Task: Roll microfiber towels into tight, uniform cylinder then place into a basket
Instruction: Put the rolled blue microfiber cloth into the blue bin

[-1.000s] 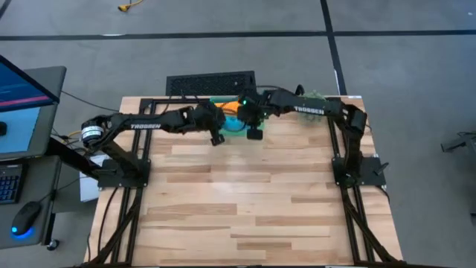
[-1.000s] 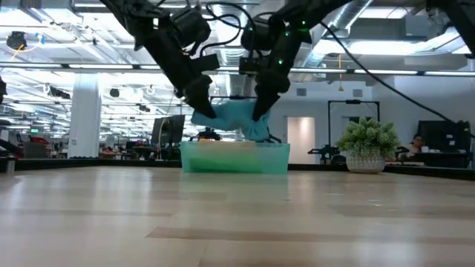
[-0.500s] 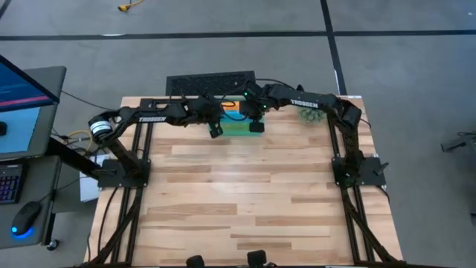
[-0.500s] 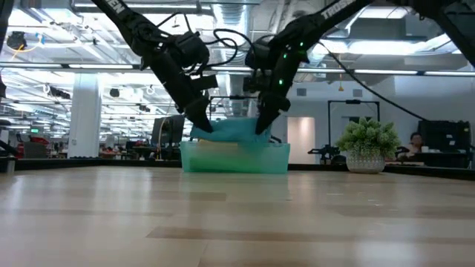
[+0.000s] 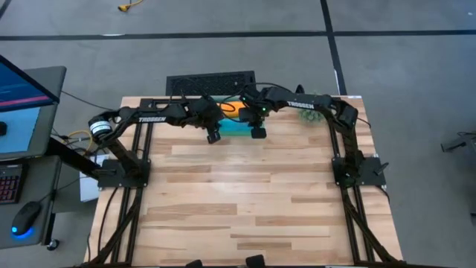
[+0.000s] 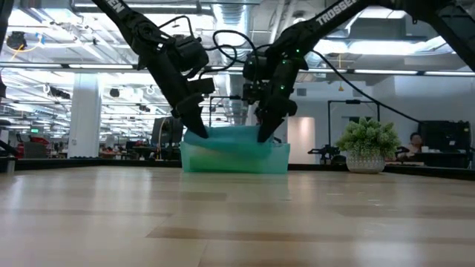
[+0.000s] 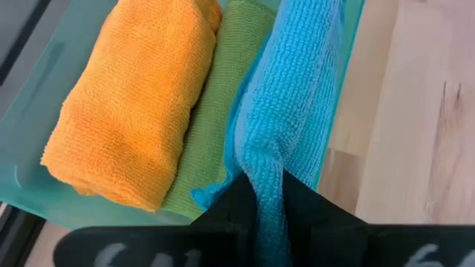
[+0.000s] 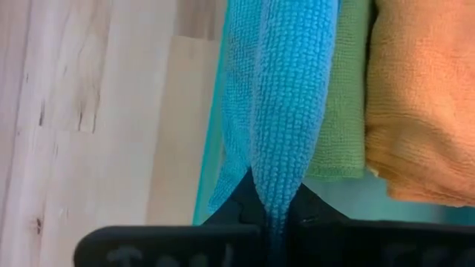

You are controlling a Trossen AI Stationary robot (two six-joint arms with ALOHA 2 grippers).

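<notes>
The teal basket (image 6: 234,157) stands at the table's far edge, middle. In it lie an orange roll (image 7: 133,104), a green roll (image 7: 215,111) and the sky-blue rolled towel (image 7: 289,111), side by side, the blue one along the basket's near wall (image 7: 349,44). My left gripper (image 7: 269,204) is shut on the blue towel's left end. My right gripper (image 8: 276,211) is shut on its right end. Both grippers also show in the low view, the left one (image 6: 194,132) and the right one (image 6: 265,133) at the basket's rim. The yellow towel is out of view. My left gripper pinches the blue towel's left end (image 7: 266,174) between its two fingers, with several rolled layers there. The fingers slant down from above. The towel lies along the basket's near side beside the green roll. My right gripper pinches the blue towel's right end (image 8: 278,185) between its two fingers, with several rolled layers there. The fingers slant down from above. The towel runs level from this end to the other gripper, at the height of the basket's rim.
A spiky green plant ball in a pot (image 6: 367,144) stands right of the basket, also in the high view (image 5: 311,104). A black grille (image 5: 210,83) lies just past the far edge. Bare wooden tabletop (image 5: 245,193) stretches toward the near edge.
Both grippers have gone down with the blue towel. It hung above the basket's rim, sagging in the middle, and now lies level in the basket along its near wall. Both grippers have stayed shut on its ends.
</notes>
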